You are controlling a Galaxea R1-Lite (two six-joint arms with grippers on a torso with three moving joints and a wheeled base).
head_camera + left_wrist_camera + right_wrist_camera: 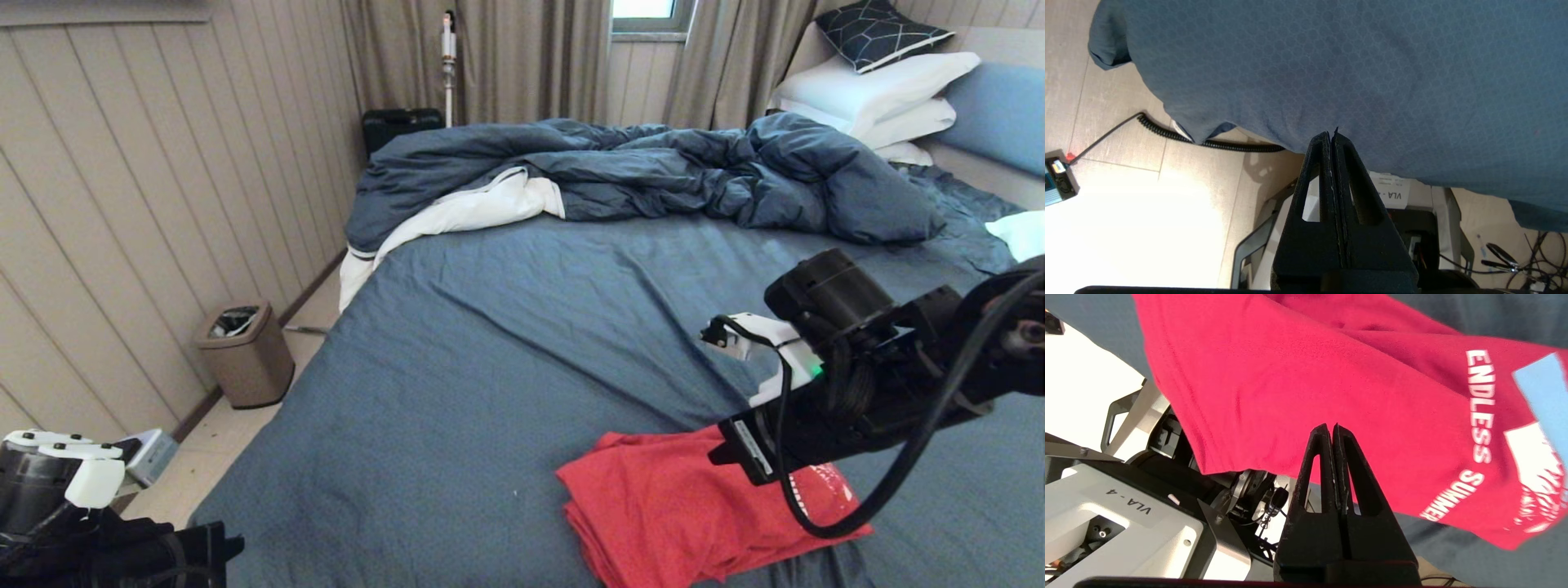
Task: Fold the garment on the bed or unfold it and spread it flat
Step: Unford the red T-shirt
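Observation:
The garment is a red T-shirt lying folded in a thick stack near the front edge of the bed, right of centre. White "ENDLESS SUMMER" print shows on the garment in the right wrist view. My right gripper hangs just over the shirt's far right part, pointing back toward my base. The right gripper is shut, with no cloth between its fingers. My left gripper is shut and empty, parked low at the bed's front left corner, over the floor.
A rumpled dark blue duvet with white lining lies across the far half of the bed, with pillows at the far right. A brown bin stands on the floor by the left wall. A coiled cable runs under the sheet's edge.

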